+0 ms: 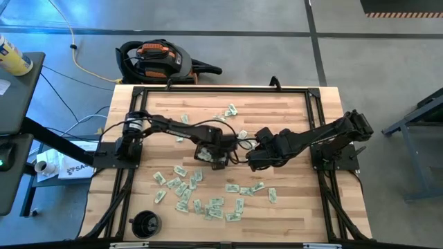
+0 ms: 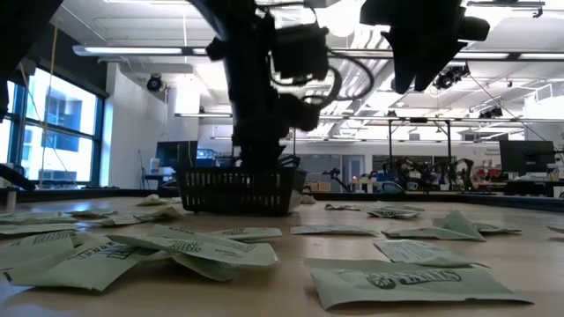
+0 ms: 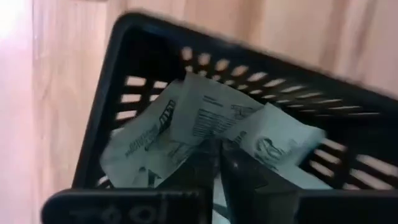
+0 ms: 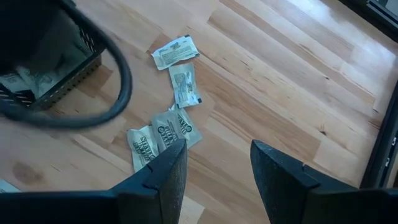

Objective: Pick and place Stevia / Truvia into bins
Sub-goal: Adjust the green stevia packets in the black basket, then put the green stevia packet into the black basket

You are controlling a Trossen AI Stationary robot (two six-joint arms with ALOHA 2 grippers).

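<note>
From the high view, you have most of the job ahead of you: the black mesh tray (image 1: 210, 153) sits near the table's middle with the left gripper (image 1: 216, 149) directly over it, while dozens of Stevia sachets (image 1: 208, 205) lie scattered across the wooden table (image 1: 291, 117), thickest in the near half, with a few strays (image 1: 231, 109) toward the far edge. The right gripper (image 1: 256, 160) hovers just beside the tray on its right, above a few sachets. In the low view, you see the tray (image 2: 238, 192) standing level with the left arm coming down into it, and loose sachets (image 2: 404, 283) lying flat in the foreground, their long sides running mostly across your view, printed faces up. The left wrist view shows you what is done so far: only a few sachets (image 3: 205, 121) rest inside the tray (image 3: 109, 93), overlapping and tilted, their long axes running at different angles rather than stacked. The left gripper's fingers (image 3: 239, 180) stand nearly together right over them; whether they are pinching a sachet or letting go you cannot tell from here. In the right wrist view, your right gripper (image 4: 217, 163) holds its jaws apart and empty above a small cluster of sachets (image 4: 163, 138), flat on the wood, each pointing its own way, with the tray's corner (image 4: 62, 74) off to one side.
</note>
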